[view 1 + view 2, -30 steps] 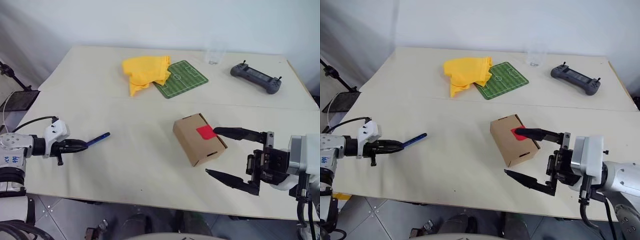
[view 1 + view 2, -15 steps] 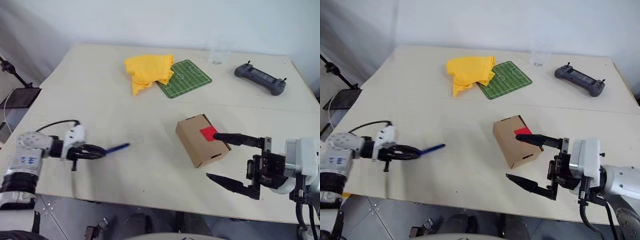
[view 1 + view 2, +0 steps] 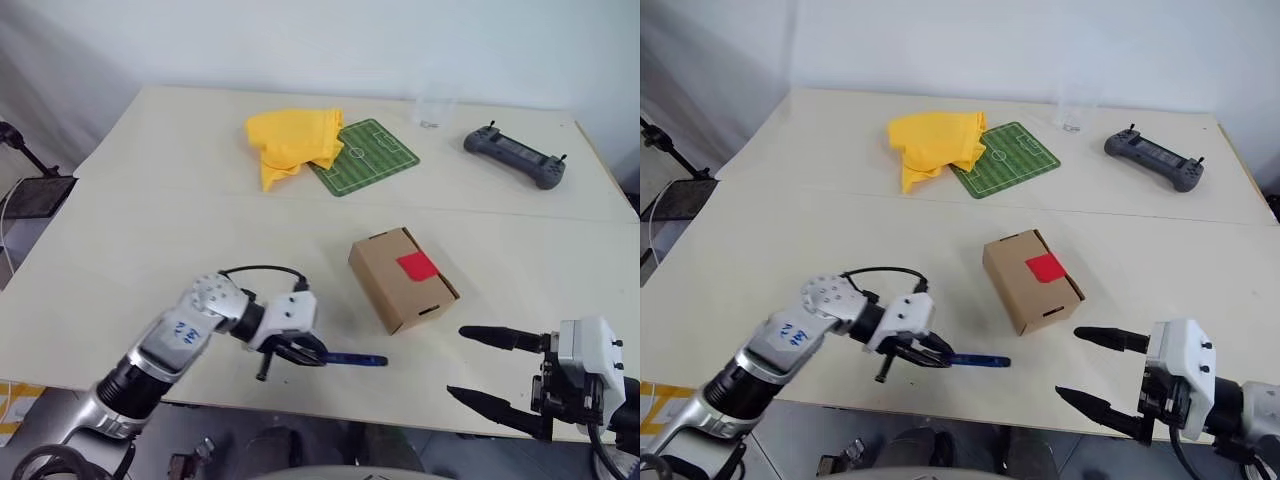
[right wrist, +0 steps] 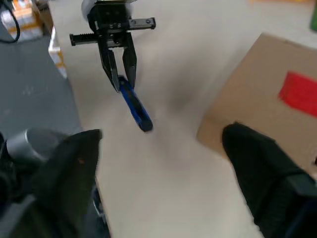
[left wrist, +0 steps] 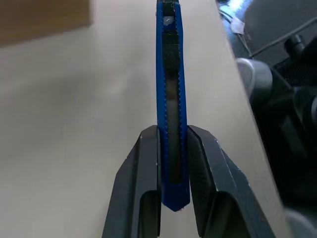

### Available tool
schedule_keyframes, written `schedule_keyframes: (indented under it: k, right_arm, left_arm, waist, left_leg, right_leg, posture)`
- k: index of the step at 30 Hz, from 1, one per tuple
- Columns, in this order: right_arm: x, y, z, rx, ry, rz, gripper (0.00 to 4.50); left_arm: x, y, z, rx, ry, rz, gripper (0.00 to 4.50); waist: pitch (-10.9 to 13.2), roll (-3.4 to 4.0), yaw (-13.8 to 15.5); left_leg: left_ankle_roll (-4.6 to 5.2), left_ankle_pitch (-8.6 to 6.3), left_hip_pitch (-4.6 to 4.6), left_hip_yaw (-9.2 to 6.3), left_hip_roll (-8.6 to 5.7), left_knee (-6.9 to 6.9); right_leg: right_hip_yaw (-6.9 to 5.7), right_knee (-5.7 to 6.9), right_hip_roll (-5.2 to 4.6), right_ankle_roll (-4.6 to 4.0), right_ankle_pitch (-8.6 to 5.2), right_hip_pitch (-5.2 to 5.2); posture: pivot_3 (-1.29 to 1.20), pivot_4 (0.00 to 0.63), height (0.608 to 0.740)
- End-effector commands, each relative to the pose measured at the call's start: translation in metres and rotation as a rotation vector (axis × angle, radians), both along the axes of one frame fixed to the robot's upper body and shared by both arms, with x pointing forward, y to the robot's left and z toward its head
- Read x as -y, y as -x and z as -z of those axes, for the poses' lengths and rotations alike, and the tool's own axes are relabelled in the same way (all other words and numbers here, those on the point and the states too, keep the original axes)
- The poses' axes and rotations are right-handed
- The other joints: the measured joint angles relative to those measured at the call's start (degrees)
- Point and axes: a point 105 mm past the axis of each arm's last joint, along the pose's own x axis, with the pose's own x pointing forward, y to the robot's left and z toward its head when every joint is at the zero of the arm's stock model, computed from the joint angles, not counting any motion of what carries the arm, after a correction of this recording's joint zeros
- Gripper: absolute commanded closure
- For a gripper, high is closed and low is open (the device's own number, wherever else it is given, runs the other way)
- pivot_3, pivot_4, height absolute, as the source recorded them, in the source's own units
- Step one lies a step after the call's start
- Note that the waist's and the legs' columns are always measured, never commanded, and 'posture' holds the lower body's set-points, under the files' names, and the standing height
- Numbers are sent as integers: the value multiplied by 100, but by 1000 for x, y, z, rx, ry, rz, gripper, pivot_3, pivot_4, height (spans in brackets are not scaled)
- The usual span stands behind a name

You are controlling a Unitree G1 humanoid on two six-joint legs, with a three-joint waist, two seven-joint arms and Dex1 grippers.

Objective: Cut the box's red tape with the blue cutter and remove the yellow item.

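Left wrist view has the left gripper (image 5: 173,163) pinching the blue cutter (image 5: 171,99), probably aimed toward the box (image 3: 402,279) and its red tape (image 3: 416,265), while the right gripper (image 3: 478,368) waits spread beside it.

The left hand (image 3: 305,352) grips the blue cutter (image 3: 352,359) near the box (image 3: 400,281).

Blue handwritten marks are seen on the left arm's grey forearm casing (image 3: 790,336), but they cannot be read. No other text or label is legible.
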Motion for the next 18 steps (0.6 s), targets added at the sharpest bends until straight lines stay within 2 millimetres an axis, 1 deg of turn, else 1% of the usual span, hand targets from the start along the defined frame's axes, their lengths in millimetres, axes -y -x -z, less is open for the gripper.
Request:
schedule_keyframes:
  k: [1,3,6,7,8,9,13,15,18]
  right_arm:
    - [-7,2,2,31,92,-25,1667]
    - [-14,-1,8,22,117,-15,2346]
    - [-23,-7,18,-7,145,-8,3396]
    - [-25,-11,21,-7,152,-4,3708]
    - [-26,-14,24,-12,163,2,4141]
    - [-26,-18,29,-23,188,12,4421]
    - [-25,-25,51,-47,322,-36,4472]
    - [-28,-30,55,-71,312,-23,4472]
    - [-38,-34,60,-100,300,-38,4472]
  left_arm:
    - [17,2,-2,38,-38,-12,4072]
    - [29,2,-1,50,-59,-21,4072]
    - [39,5,0,30,-84,-10,4072]
    - [42,6,1,24,-93,-3,4072]
    - [43,7,2,20,-106,7,4072]
    - [44,8,3,14,-121,16,4072]
    - [42,11,6,3,-146,28,4072]
    - [41,12,9,2,-161,34,4072]
    - [48,8,11,-6,-125,-8,4072]
  waist:
    - [0,0,2]
    - [-1,1,4]
    - [-1,1,-1]
    - [0,0,-6]
    - [0,0,2]
    - [0,0,4]
    - [0,0,5]
    - [0,0,5]
    - [0,0,5]
  left_leg:
    - [-2,6,0,-3,0,0]
    - [-7,12,3,-6,0,-1]
    - [-14,19,0,-11,0,-2]
    - [-41,31,0,-11,0,-1]
    - [-42,32,-2,-11,0,-1]
    - [-42,32,-6,-11,0,-1]
    - [-42,32,-8,-13,0,0]
    - [-41,31,-10,-13,0,-1]
    - [-40,31,-10,-15,0,4]
  right_leg:
    - [0,1,0,0,0,0]
    - [0,5,0,-1,0,0]
    - [-1,5,0,-2,0,-2]
    - [-2,5,0,-3,-1,-2]
    - [-2,4,1,-3,-1,-3]
    - [-3,4,0,-3,-1,-6]
    - [-6,1,0,-6,-2,-7]
    - [-7,-3,0,-6,-3,-6]
    - [-10,-2,1,-5,-2,-5]
  posture:
    - [0,150,740]
    - [0,150,740]
    - [0,150,740]
    - [0,150,740]
    - [0,150,740]
    - [0,150,740]
    - [0,150,740]
    - [0,150,740]
    - [0,150,740]
